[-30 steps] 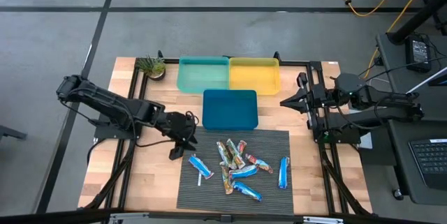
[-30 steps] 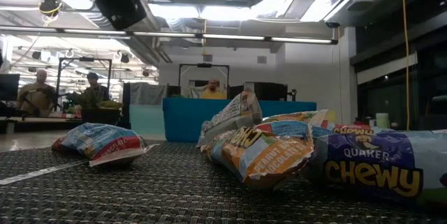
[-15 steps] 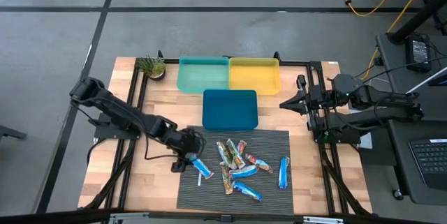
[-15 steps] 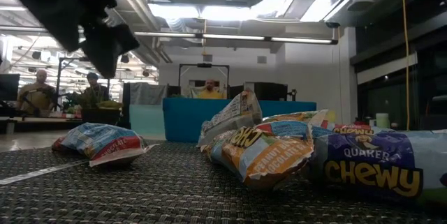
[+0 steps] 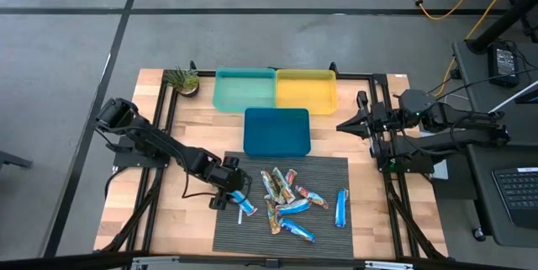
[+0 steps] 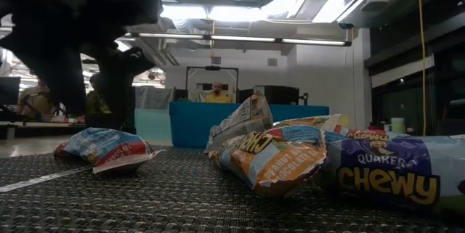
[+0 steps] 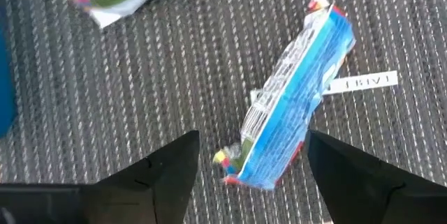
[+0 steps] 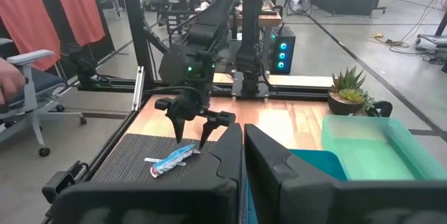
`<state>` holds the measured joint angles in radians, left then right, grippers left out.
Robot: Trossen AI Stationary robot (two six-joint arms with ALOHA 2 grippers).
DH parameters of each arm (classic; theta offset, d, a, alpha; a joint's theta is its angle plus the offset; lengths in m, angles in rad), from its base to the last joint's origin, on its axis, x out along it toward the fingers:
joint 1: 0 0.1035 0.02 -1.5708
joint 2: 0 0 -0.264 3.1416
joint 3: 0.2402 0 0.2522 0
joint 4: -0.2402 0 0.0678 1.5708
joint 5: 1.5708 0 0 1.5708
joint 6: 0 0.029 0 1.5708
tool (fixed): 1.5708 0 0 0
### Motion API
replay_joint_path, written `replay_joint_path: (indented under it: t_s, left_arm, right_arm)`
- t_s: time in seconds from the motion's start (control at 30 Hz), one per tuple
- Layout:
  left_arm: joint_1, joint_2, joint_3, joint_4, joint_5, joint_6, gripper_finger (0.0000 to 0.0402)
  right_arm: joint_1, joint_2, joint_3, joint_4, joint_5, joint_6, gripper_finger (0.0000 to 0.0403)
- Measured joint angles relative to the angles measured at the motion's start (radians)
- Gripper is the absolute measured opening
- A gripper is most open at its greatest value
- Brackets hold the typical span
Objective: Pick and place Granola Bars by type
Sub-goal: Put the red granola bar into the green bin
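A bright blue granola bar (image 7: 293, 98) with red and yellow ends lies on the dark grey ribbed mat (image 5: 328, 236); behind sit teal (image 5: 244, 89), yellow (image 5: 307, 91) and dark blue (image 5: 277, 131) bins.

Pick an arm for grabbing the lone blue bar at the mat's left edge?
Left. The left gripper hangs open right over that blue bar, fingers either side. The right gripper waits shut at the table's far right edge.

One granola bar (image 7: 293, 98) lies on the mat (image 7: 140, 91) between the left gripper (image 7: 248, 165)'s spread jaws; the label strip (image 7: 363, 82) lies under it.
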<state>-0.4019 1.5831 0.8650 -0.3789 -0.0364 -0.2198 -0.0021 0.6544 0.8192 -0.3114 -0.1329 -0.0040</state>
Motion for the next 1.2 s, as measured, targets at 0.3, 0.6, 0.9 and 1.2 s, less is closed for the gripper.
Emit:
replay_joint_path:
  t_s: [0.3, 0.6, 0.9, 1.2]
  left_arm:
    - [-0.031, 0.074, 0.0, 0.062, 0.01, 0.016, 0.0255]
    - [-0.051, 0.125, 0.001, 0.082, 0.008, -0.08, 0.0255]
    - [-0.05, 0.125, 0.001, 0.083, 0.0, -0.11, 0.0218]
    - [-0.05, 0.126, 0.0, 0.096, 0.003, -0.111, 0.0132]
  right_arm:
    - [0.0, 0.0, 0.0, -0.011, 0.0, 0.002, 0.0021]
    - [0.0, 0.0, 0.0, -0.016, -0.001, 0.0, 0.0021]
    - [0.0, 0.0, 0.0, -0.016, -0.001, 0.0, 0.0021]
    - [0.0, 0.0, 0.0, -0.015, -0.001, 0.0, 0.0021]
